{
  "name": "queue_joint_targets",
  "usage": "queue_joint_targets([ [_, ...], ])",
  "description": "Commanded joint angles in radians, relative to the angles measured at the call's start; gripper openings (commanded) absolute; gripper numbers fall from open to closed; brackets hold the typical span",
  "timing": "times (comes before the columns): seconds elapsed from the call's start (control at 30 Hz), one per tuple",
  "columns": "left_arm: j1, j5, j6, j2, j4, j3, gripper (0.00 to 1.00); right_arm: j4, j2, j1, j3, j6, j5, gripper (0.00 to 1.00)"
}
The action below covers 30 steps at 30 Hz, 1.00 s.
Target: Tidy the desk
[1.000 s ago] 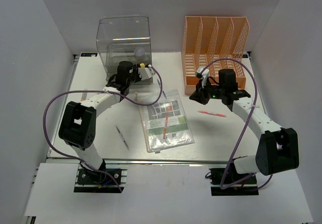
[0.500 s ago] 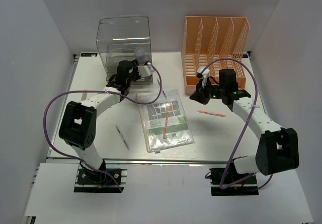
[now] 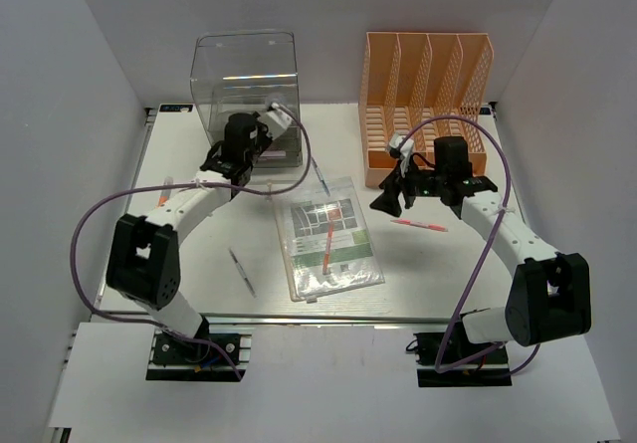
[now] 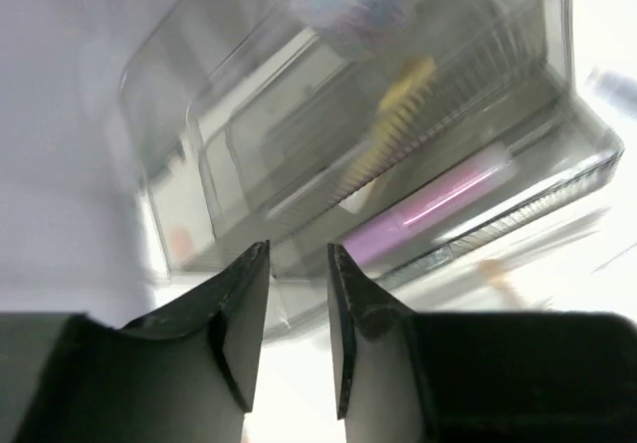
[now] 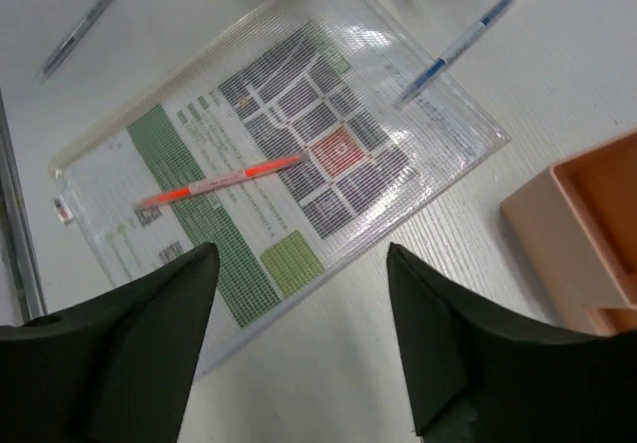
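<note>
- desk (image 3: 199,254): white tabletop, fills the floor of the booth, arms bolted at its near edge
- clear drawer box (image 3: 244,75): far left. Something pink and pen-like (image 4: 428,209) is in its drawer, but the wrist view is blurred
- left gripper (image 4: 299,264): right at the box front, fingers a narrow gap apart with nothing between them
- grey pen (image 3: 242,271): loose on the desk, near left of centre
- plastic document sleeve (image 3: 343,264): flat at centre, with an orange-red pen (image 3: 327,249) lying on top
- blue pen (image 3: 318,174): just beyond the sleeve, its tip over the sleeve's far corner
- right gripper (image 5: 299,259): above the sleeve's right edge, fingers spread wide, holding nothing
- second red pen (image 3: 419,225): on the desk, right of the sleeve
- orange file rack (image 3: 428,75): far right, upright
</note>
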Motion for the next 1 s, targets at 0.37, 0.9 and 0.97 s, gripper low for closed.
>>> queue_joint_targets([
  [0.37, 0.107, -0.04, -1.319, -0.508, -0.835, -0.117, 0.98, -0.15, 0.12, 0.348, 0.143, -0.147, 0.078, 0.89],
  [0.9, 0.373, -0.376, -1.505, -0.517, -1.105, -0.21, 0.97, -0.122, 0.483, 0.571, 0.512, 0.174, 0.243, 0.0],
  [0.97, 0.422, -0.388, -1.482, -0.464, -1.074, -0.218, 0.96, -0.104, 0.472, 0.568, 0.485, 0.175, 0.255, 0.0],
])
